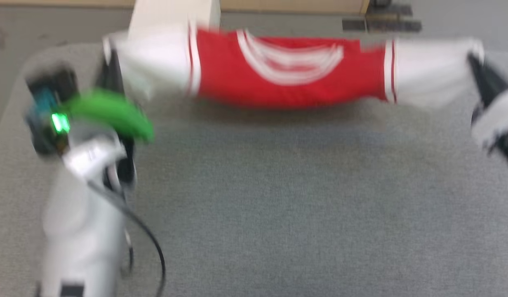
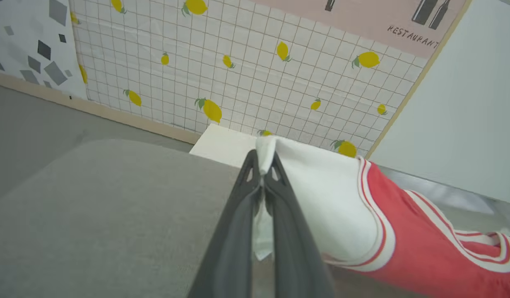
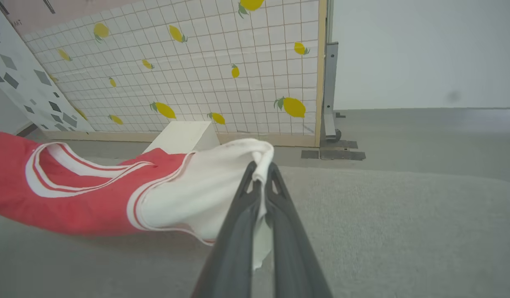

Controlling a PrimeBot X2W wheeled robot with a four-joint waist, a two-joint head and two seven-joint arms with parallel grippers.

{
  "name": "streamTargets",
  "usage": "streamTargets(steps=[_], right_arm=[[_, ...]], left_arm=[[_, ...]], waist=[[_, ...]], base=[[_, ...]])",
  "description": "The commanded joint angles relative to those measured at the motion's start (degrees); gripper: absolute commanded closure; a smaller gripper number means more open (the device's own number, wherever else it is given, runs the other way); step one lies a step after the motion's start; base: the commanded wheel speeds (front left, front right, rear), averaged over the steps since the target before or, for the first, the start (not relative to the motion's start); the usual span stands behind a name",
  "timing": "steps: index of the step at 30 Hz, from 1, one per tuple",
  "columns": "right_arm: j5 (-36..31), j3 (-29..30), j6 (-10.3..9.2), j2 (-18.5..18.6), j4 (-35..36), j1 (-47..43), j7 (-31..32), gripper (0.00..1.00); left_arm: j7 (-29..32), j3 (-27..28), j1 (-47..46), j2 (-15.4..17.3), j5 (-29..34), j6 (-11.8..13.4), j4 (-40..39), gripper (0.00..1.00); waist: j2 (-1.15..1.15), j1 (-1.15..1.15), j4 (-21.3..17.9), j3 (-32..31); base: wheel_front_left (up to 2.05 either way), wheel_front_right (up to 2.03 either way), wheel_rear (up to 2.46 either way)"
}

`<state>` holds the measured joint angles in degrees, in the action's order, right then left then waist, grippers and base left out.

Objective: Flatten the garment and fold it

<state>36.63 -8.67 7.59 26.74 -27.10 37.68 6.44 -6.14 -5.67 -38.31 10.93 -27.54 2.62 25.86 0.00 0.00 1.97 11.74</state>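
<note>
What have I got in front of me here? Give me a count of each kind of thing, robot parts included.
red jersey shirt: 1
robot arms: 2, the left arm and the right arm, the jaws of each shut on the shirt
white box: 1
grey table: 1
Total: 5

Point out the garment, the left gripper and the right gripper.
garment (image 1: 291,88): head view, red body below the striped neck trim.
left gripper (image 2: 262,165): left wrist view, between its fingertips, where they pinch a white sleeve.
right gripper (image 3: 262,170): right wrist view, between its fingertips, pinching the other sleeve.
</note>
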Motion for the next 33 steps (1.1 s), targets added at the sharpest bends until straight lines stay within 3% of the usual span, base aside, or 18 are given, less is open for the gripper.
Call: streamTargets(steps=[1,9,14,19,23,27,33], right_arm=[[1.3,1.6,-0.10,-0.5,1.1,-4.4,-0.8,1.00],[3.4,9.6,-0.10,-5.5,5.8,-28.7,-1.1,1.00],[-0.1,14.8,-0.10,-8.2,8.9,-39.4,0.4,1.00],[-4.8,18.7,-0.10,-9.1,13.5,-45.4,2.8,1.00],[-12.0,16.1,-0.10,-6.6,18.7,-47.8,6.0,1.00],[-16.8,9.9,-0.10,-4.0,22.0,-46.5,11.7,1.00],[-19.2,-1.0,-0.10,-2.1,20.5,-42.0,25.7,1.00]], left_arm=[[-0.4,0.5,5.5,-0.7,-1.1,0.4,-2.1,1.00],[1.0,2.1,32.7,-4.0,-6.5,2.6,-11.9,1.00],[2.5,3.6,43.8,-4.9,-8.9,5.0,-14.8,1.00],[3.3,5.1,49.2,-3.1,-8.0,7.9,-15.8,1.00],[4.5,3.8,49.9,-1.0,-4.6,10.1,-15.9,1.00],[6.9,0.0,48.2,1.6,1.1,11.9,-14.0,1.00],[8.0,-1.7,46.6,1.3,2.7,13.3,-12.5,1.00]], waist=[[0.00,0.00,0.9,-5.5],[0.00,0.00,1.5,-9.9],[0.00,0.00,1.7,-11.3],[0.00,0.00,1.8,-12.0],[0.00,0.00,1.9,-12.2],[0.00,0.00,1.7,-12.2],[0.00,0.00,1.0,-12.6]], base=[[0.00,0.00,0.00],[0.00,0.00,0.00],[0.00,0.00,0.00],[0.00,0.00,0.00],[0.00,0.00,0.00],[0.00,0.00,0.00],[0.00,0.00,0.00]])
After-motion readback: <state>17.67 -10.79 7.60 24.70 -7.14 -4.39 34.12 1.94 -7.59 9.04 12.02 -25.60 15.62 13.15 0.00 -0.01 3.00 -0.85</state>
